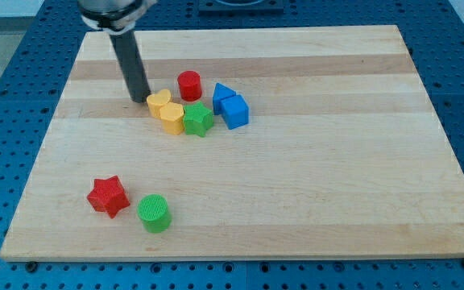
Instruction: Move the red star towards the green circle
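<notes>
The red star [107,196] lies near the view's bottom left of the wooden board [312,185]. The green circle [155,213] stands just to its right and slightly lower, with a small gap between them. My tip [138,99] is far above them, toward the view's top, just left of the yellow heart [159,102] in the middle cluster. The rod rises from there to the top edge of the view.
A cluster sits at upper middle: a yellow heart, a yellow hexagon-like block [172,118], a green star [198,119], a red cylinder [189,84], a blue triangle-like block [222,94] and a blue cube [235,111]. Blue perforated table surrounds the board.
</notes>
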Robot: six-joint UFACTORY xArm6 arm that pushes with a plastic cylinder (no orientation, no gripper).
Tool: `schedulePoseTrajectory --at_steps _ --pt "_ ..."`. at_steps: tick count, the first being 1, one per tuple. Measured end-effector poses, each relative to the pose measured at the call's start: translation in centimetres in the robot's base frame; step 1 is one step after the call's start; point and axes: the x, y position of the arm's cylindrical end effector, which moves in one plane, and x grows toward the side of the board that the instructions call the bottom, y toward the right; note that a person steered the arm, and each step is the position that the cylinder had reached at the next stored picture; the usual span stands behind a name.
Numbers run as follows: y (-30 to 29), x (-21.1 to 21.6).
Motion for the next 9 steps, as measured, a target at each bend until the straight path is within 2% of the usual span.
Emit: schedulePoseTrajectory --at_steps 1,3,4,5,6,7,8,9 --pt "-2.7 0.0" --pt "-2.1 0.0" --pt "-3.6 0.6" --pt "-11.8 5.2" --pt "-12.6 7.8" --pt "-10.8 14.0" --pt "-6.3 18.1" --pt "-0.2 19.4"
